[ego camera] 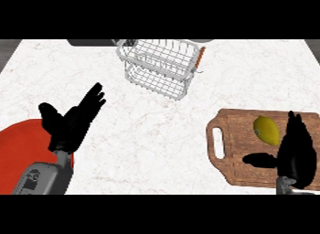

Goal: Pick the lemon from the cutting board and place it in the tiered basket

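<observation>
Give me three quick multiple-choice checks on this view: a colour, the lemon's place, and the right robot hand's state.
1. What colour is the plate at lower left?
A) red B) blue C) white

2. Where is the lemon?
A) on the plate B) on the cutting board C) on the floor

3. The right robot hand is:
A) curled round the lemon B) open beside the lemon C) out of view

Answers:
1 A: the plate shows plain red.
2 B: the lemon lies on the wooden board's top.
3 B: its fingers are straight, alongside the lemon and not wrapped round it.
</observation>
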Available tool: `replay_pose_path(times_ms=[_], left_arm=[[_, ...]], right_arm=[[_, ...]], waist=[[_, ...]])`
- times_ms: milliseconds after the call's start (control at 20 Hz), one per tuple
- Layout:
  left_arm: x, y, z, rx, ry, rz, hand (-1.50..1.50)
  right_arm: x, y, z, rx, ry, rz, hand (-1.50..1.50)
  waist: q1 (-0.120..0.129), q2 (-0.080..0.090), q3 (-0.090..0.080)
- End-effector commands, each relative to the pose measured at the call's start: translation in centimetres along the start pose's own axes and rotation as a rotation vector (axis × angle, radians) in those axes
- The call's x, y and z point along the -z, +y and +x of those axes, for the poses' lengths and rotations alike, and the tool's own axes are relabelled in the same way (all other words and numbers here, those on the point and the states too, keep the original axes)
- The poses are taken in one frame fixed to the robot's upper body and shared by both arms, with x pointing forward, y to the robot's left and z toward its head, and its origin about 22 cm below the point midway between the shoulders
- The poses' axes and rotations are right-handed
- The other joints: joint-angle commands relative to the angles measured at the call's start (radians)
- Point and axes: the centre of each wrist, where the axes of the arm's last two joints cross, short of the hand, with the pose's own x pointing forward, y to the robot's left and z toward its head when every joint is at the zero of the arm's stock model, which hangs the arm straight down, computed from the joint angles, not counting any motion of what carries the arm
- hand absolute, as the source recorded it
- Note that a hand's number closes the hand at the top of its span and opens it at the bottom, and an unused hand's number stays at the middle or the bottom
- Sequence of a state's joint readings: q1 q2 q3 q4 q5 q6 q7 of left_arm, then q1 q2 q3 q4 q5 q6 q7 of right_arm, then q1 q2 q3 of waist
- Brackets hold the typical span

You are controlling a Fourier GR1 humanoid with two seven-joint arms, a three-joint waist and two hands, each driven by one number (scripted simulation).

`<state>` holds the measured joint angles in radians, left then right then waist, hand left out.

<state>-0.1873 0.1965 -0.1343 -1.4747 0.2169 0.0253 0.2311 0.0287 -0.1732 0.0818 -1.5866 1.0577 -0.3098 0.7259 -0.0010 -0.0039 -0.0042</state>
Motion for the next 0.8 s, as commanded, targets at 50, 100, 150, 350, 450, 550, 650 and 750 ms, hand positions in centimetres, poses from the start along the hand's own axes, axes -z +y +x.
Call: replay_pose_path(times_ms=[50, 100, 150, 350, 450, 550, 650, 750], left_arm=[[0.4, -0.2, -0.4, -0.003, -0.014, 0.001, 0.00], [0.8, 0.1, -1.6, -0.008, 0.000, -0.018, 0.00], [1.1, -1.1, -0.2, -0.003, -0.020, 0.009, 0.00], [0.8, -0.2, 0.5, 0.011, -0.016, -0.003, 0.00], [-0.3, -0.5, -2.0, 0.003, -0.002, 0.009, 0.00], [-1.6, -1.0, 0.9, 0.007, 0.003, -0.018, 0.00], [-1.0, -0.2, 0.0, 0.007, 0.002, 0.004, 0.00], [-0.5, -0.7, -0.6, -0.006, -0.008, -0.009, 0.00]], right_arm=[[1.8, 0.3, 0.9, 0.018, 0.030, 0.006, -1.50], [3.0, 0.5, -0.9, 0.025, 0.030, 0.012, -1.50], [0.7, 0.7, -3.2, 0.001, 0.027, 0.017, -1.50], [2.6, 3.0, -2.1, 0.000, 0.008, 0.024, -1.50], [3.8, 2.5, -0.4, -0.002, 0.024, 0.023, -1.50], [3.1, 3.9, -2.2, -0.009, 0.002, 0.022, -1.50], [2.5, 4.0, -0.1, -0.008, -0.040, 0.072, -1.50], [2.9, 4.4, -1.6, 0.017, -0.088, 0.109, 1.50]], waist=[[0.001, 0.004, 0.004], [0.000, 0.005, 0.004], [-0.003, 0.004, 0.004], [0.002, 0.004, 0.004], [0.004, 0.004, 0.004], [0.008, 0.003, 0.005], [0.006, 0.004, 0.004], [0.005, 0.005, 0.005]])
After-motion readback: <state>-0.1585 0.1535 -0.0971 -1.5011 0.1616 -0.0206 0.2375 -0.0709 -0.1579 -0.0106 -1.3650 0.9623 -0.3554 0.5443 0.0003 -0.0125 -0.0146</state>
